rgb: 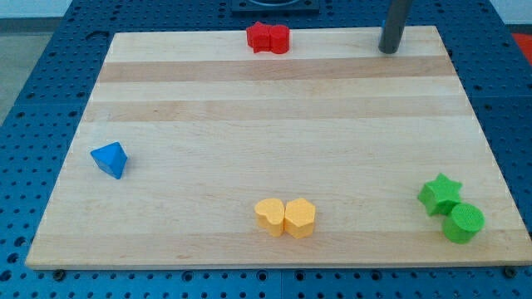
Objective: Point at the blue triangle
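Note:
The blue triangle [110, 159] lies near the board's left edge, a little below mid-height. My tip [388, 50] rests at the top right of the wooden board [274, 124], far from the blue triangle, across the board to its upper right. The rod rises out of the view's top.
Two red blocks [268, 38] sit together at the top centre, left of my tip. Two yellow blocks [285, 218], a heart and a hexagon, touch at the bottom centre. A green star [440, 193] and a green cylinder [463, 223] sit at the bottom right.

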Controlling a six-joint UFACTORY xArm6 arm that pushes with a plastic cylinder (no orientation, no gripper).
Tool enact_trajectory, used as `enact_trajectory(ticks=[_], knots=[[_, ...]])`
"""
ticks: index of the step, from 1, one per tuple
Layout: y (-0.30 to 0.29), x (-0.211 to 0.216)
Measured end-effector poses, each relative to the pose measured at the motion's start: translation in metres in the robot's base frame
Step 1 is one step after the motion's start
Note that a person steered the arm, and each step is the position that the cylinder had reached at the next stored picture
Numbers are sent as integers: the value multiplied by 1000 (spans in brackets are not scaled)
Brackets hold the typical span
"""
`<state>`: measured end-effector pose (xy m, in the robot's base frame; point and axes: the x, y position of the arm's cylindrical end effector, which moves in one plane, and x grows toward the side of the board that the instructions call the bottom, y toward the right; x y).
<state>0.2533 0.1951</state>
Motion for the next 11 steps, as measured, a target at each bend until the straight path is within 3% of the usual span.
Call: enact_trajectory(ticks=[1,3,5,6,7,8,11], knots=[[-10,59],[-118,204],[-310,313],[-447,336],[-500,327],[-499,311],[-378,244]])
